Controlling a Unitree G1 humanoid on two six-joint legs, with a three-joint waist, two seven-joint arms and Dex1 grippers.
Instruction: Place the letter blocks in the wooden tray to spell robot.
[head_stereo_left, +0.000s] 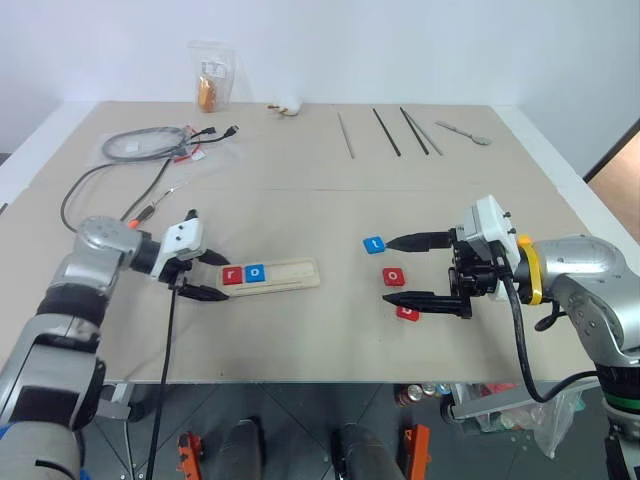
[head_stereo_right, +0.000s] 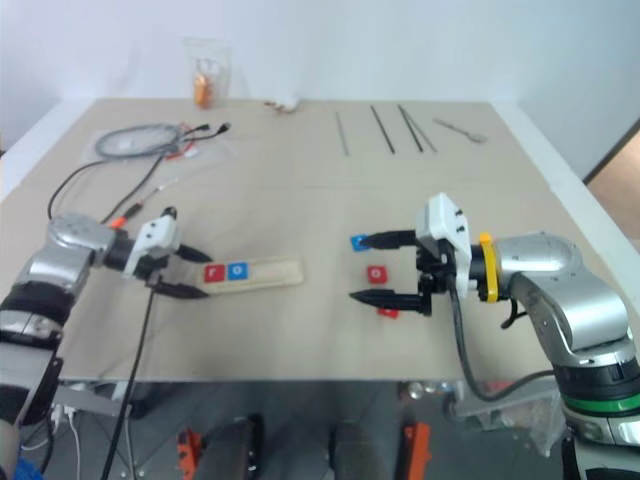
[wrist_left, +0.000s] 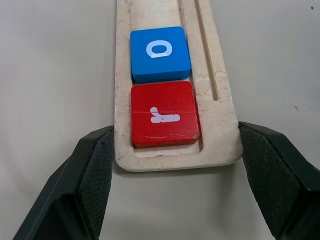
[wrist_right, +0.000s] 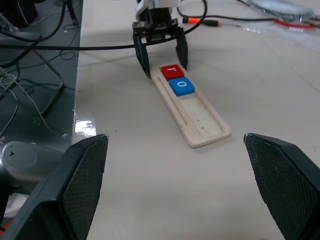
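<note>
The wooden tray (head_stereo_left: 295, 272) lies left of centre on the table, with a red "r" block (head_stereo_left: 232, 275) at its left end and a blue "o" block (head_stereo_left: 254, 272) beside it. My left gripper (head_stereo_left: 224, 278) is shut on that left end, one finger pressed against each long side (wrist_left: 95, 165). To the right lie a blue block (head_stereo_left: 374, 243), a red "o" block (head_stereo_left: 395, 275) and a red block (head_stereo_left: 407, 313) partly hidden under a finger. My right gripper (head_stereo_left: 388, 270) hovers over them, open wide and holding nothing.
Coiled cables (head_stereo_left: 150, 145) lie at the back left. A plastic bag (head_stereo_left: 211, 85), a small white object (head_stereo_left: 288, 104), several thin rods (head_stereo_left: 385, 130) and a spoon (head_stereo_left: 465, 132) line the far edge. The table's front edge runs just below both grippers.
</note>
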